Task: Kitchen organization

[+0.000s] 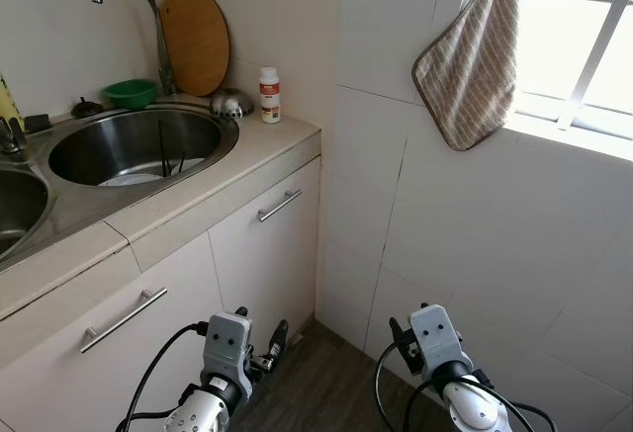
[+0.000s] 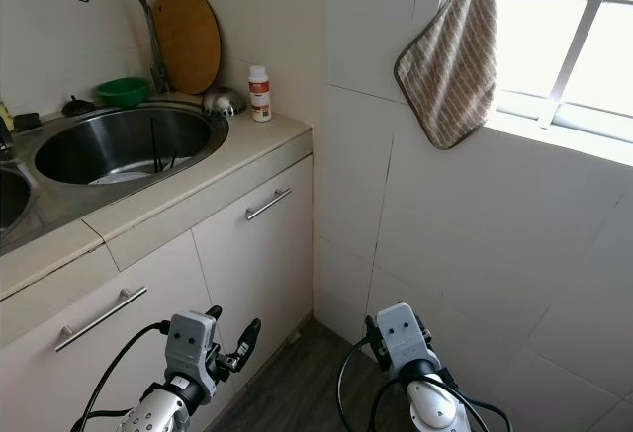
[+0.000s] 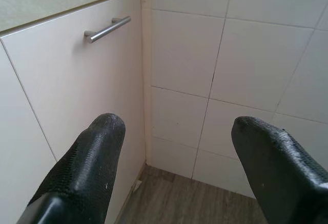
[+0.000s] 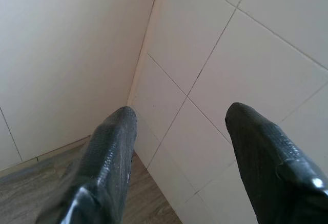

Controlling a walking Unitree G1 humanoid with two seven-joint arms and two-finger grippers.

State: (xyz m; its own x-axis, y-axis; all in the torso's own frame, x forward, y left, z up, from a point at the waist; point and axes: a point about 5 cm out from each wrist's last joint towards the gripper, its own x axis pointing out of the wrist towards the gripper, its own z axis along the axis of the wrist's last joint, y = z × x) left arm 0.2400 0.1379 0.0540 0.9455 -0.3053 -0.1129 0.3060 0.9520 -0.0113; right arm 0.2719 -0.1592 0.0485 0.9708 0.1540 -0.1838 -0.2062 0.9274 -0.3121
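A round steel sink (image 1: 134, 142) is set in the beige counter (image 1: 247, 160), with a plate and dark utensils inside it. Behind it stand a tall faucet (image 1: 148, 12), a round wooden cutting board (image 1: 196, 39), a green bowl (image 1: 131, 92), a small steel bowl (image 1: 231, 104) and a white bottle with a white cap (image 1: 269, 94). My left gripper (image 3: 177, 126) hangs open and empty, low in front of the white cabinet doors (image 1: 267, 244). Near the tiled wall my right gripper (image 4: 179, 114) is also low, open and empty.
A striped brown towel (image 1: 473, 56) hangs at the window (image 1: 584, 46) on the right. The tiled wall (image 1: 465, 215) meets the cabinets in a corner over a narrow strip of dark wood floor (image 1: 326, 383). Bar handles (image 1: 280, 205) stick out from the doors. A second basin (image 1: 15, 210) lies at far left.
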